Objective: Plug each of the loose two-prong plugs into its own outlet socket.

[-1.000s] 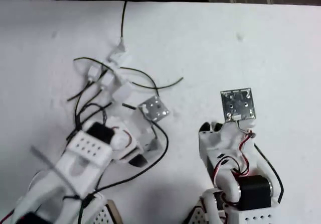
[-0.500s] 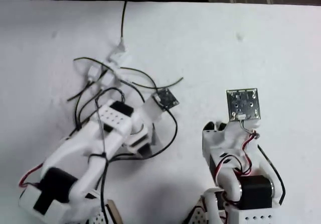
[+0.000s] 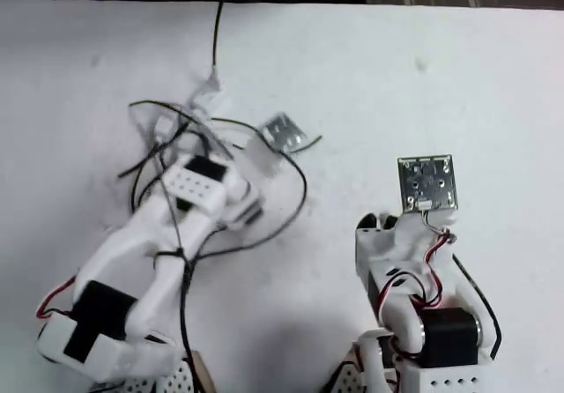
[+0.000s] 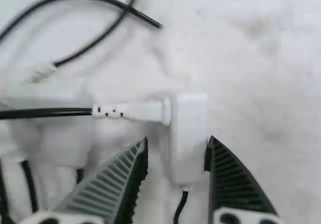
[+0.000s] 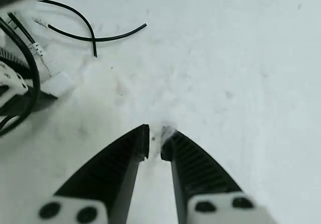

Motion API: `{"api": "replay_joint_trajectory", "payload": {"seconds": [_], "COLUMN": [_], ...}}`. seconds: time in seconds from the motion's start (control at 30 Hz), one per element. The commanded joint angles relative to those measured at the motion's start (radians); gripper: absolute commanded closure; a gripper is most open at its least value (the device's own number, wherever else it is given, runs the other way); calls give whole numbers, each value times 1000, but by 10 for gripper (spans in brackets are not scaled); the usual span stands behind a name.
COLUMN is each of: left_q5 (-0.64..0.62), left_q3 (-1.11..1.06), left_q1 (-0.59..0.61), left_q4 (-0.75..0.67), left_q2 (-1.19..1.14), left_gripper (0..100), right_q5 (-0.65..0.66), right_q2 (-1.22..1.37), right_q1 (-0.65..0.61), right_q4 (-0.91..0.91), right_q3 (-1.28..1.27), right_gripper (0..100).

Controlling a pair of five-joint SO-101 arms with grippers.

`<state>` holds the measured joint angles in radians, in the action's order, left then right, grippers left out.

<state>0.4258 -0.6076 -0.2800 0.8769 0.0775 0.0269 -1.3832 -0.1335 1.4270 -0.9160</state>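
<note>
Left gripper (image 4: 176, 147): ribbed dark jaws spread, straddling outlet socket (image 4: 188, 128), a smooth white plastic box with rounded corners. White plug (image 4: 143, 111) on thin black cable (image 4: 45, 113) meets its side. Both lie left of centre on matte white table (image 3: 397, 76). Right gripper (image 5: 155, 139): jaws almost pressed together, empty.

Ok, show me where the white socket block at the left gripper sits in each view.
High view: the white socket block at the left arm's tip, below the tilted square plate.
Left wrist view: the block between the open fingers of the left gripper.
Right wrist view: the block beside the left arm.
Shared landmark: the loose black wires beyond it.
</note>
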Motion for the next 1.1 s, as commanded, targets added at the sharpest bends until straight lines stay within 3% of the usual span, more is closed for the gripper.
{"api": "replay_joint_trajectory", "payload": {"seconds": [0.0,0.17,0.33,0.53,0.67,0.9,1.07], "left_q5": [-5,-14,-34,-107,-100,-57,-60], "left_q3": [117,269,499,775,873,779,551], "left_q1": [71,120,145,188,182,59,-25], "left_q4": [-49,-81,-48,238,431,595,565], "left_q2": [4,-45,-274,-395,-329,-168,-93], "left_gripper": [805,805,799,655,649,649,688], "right_q5": [9,9,9,9,9,9,9], "right_q2": [-7,-7,-7,-5,-5,-1,-1], "right_q1": [7,2,1,-1,-1,-1,-1], "right_q4": [-24,-22,-21,-21,-21,-21,-19], "right_q3": [6,5,5,5,3,3,-2], "right_gripper": [954,954,954,954,954,954,954]}}
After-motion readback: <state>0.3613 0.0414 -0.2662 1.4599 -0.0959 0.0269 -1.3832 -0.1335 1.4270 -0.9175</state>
